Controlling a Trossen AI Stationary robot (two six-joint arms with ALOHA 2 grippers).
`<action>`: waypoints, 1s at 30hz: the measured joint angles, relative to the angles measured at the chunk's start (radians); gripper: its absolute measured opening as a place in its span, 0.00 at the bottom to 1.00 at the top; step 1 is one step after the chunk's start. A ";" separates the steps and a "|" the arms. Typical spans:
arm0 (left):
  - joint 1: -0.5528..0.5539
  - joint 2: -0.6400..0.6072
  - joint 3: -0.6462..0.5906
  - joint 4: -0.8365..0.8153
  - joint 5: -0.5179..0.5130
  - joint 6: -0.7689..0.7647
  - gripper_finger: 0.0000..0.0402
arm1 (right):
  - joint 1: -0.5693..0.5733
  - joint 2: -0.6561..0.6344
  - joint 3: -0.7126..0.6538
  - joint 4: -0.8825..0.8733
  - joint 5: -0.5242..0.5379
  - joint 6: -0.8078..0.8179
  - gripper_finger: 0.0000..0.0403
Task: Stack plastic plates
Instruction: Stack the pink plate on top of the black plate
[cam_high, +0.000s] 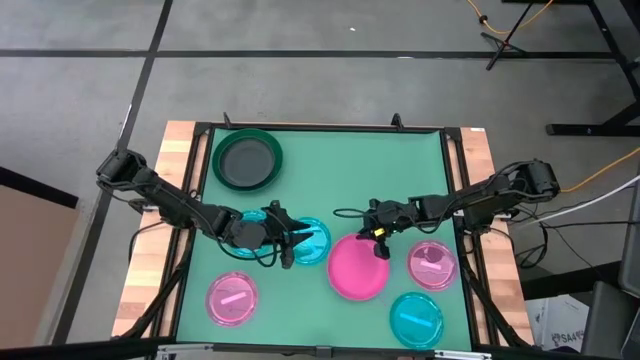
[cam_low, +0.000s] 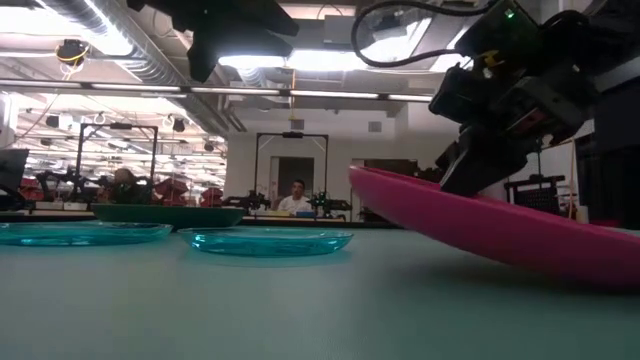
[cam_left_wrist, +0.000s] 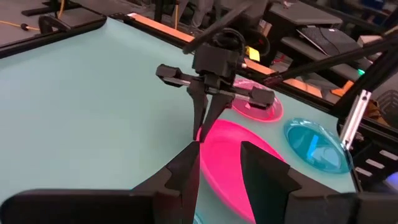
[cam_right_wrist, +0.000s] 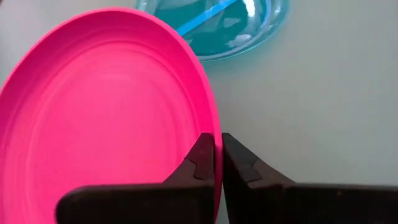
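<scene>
High view, table with green mat (cam_high: 330, 170): right gripper (cam_high: 380, 244) at mid-table, fingers pinched on the far rim of the solid pink plate (cam_high: 357, 267). Right wrist view: both fingers (cam_right_wrist: 202, 163) clamped narrowly on that rim, pink plate (cam_right_wrist: 99, 112) beside a cyan plate (cam_right_wrist: 217, 22). Low view: pink plate (cam_low: 500, 225) tilted, gripped edge raised off the table, opposite edge down at the right. Left gripper (cam_high: 288, 243) just left of centre, over the cyan plate (cam_high: 308, 241), with a second cyan plate (cam_high: 247, 228) under the arm; fingers (cam_left_wrist: 186, 171) apart and holding nothing in the left wrist view, right gripper (cam_left_wrist: 208, 127) and pink plate (cam_left_wrist: 233, 158) beyond them. Grey plate nested in the green plate (cam_high: 247, 159) at far left. Translucent pink plates at near left (cam_high: 232, 299) and at right (cam_high: 432, 264); third cyan plate (cam_high: 416, 318) at near right. Low view background: two seated persons (cam_low: 295, 198) well beyond the table.
</scene>
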 joint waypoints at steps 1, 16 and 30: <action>0.005 0.000 0.000 0.002 0.000 -0.001 0.27 | 0.000 0.000 0.000 0.003 0.015 0.000 0.00; 0.099 0.000 0.000 0.003 -0.009 -0.001 0.27 | 0.000 0.000 0.000 0.163 0.159 -0.010 0.00; 0.139 0.000 0.000 0.002 -0.010 -0.002 0.27 | 0.000 0.000 0.000 0.214 0.267 -0.010 0.00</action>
